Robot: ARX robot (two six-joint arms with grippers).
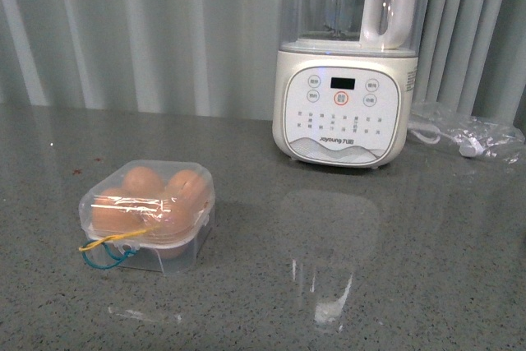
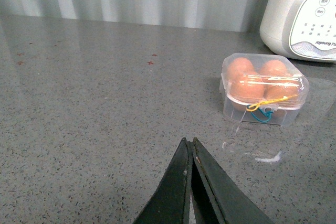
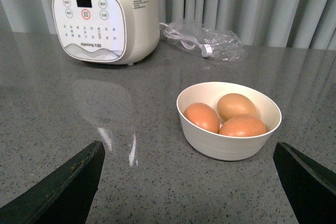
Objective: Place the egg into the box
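Only the right wrist view shows a bowl point(image 3: 229, 145) of eggs.

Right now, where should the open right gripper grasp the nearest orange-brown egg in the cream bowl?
Across the narrow middle of the nearest orange-brown egg, coming from above: it lies on its side below the rim of the cream bowl, close against two others. The right gripper is open.

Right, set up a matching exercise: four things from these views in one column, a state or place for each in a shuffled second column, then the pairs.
1. left claw
2. right claw
3. box
4. bowl

A. holds three eggs, no lid
B. closed lid, yellow and blue loops at its front
C. shut, empty
D. wide open, empty

Pairs: 1-C, 2-D, 3-B, 4-A
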